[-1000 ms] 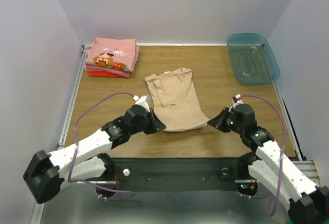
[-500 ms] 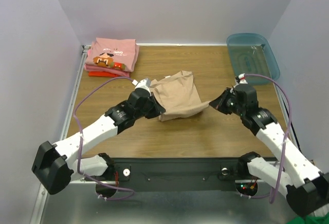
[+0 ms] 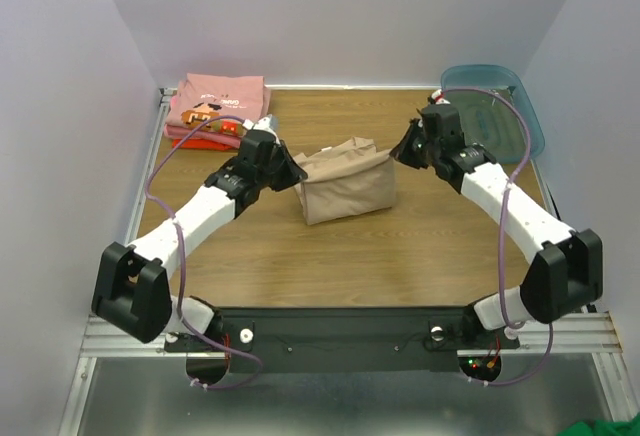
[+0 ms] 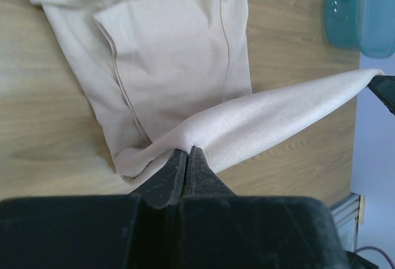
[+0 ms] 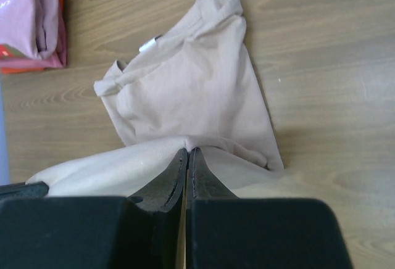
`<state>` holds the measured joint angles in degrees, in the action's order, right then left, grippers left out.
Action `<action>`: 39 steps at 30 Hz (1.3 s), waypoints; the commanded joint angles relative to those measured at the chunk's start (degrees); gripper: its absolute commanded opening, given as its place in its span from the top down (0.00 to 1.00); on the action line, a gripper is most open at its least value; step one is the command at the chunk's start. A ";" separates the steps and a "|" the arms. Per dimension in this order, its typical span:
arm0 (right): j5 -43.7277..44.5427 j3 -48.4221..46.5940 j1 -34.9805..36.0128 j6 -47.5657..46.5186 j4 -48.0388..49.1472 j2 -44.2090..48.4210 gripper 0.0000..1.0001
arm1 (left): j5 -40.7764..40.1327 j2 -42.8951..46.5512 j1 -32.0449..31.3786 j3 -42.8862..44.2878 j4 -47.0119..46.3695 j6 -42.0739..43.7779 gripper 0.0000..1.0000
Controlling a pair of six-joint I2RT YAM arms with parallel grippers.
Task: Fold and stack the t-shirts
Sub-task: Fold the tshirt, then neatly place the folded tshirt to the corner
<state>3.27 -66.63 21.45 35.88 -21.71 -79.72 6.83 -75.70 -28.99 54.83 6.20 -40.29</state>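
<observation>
Your bench (image 3: 300, 256) carries the plain tan t-shirt (image 3: 345, 191) at its middle, a little toward the far edge. The shirt's collar end lies flat on the wood, pointing to the far edge. Its near hem is lifted off the surface and pulled taut between the two claws. In the overhead view that raised hem runs left to right as a straight upper edge, and the cloth below it slopes down to the bench. From the left wrist, the tan t-shirt (image 4: 179, 53) shows a flat body panel with a seam line, and the lifted hem crosses it as a smooth, lighter band. From the right wrist, the same shirt (image 5: 191, 96) shows a small white tag at the neck.

The teal bin (image 3: 530, 126) sits in the far right corner, well apart from the cloth.

In the far left corner, the pink t-shirt (image 3: 215, 101) lies folded, cartoon face and white lettering up. It lies on top of the folded red-orange t-shirt (image 3: 200, 143), whose edge shows beneath it.

Your left gripper (image 3: 293, 169) is at the left end of the raised hem. Its fingers (image 4: 176, 170) are pressed together with tan fabric pinched between them. Your right gripper (image 3: 403, 149) is at the right end, near the bin. Its fingers (image 5: 176, 170) are likewise closed tight on the hem.
</observation>
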 commanded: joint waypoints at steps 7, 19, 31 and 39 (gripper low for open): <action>-0.54 -16.24 -2.03 -5.47 4.14 -16.15 1.00 | 1.00 -10.25 7.01 10.11 -1.19 6.10 1.00; -3.26 -35.58 -3.61 -8.45 4.49 -40.86 0.99 | -1.64 -30.46 10.97 22.69 -2.68 6.37 1.00; -10.38 -35.61 -4.14 -11.97 4.22 -39.38 0.00 | -1.38 -28.46 11.77 23.60 -1.36 7.86 0.02; -12.13 -11.80 -4.14 -12.06 4.84 -19.09 0.00 | 2.74 -23.44 9.22 9.78 -5.93 7.77 0.02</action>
<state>-6.28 -87.13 17.58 24.84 -18.24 -108.49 7.16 -100.60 -18.09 68.07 2.35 -33.63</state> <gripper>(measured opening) 0.995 0.983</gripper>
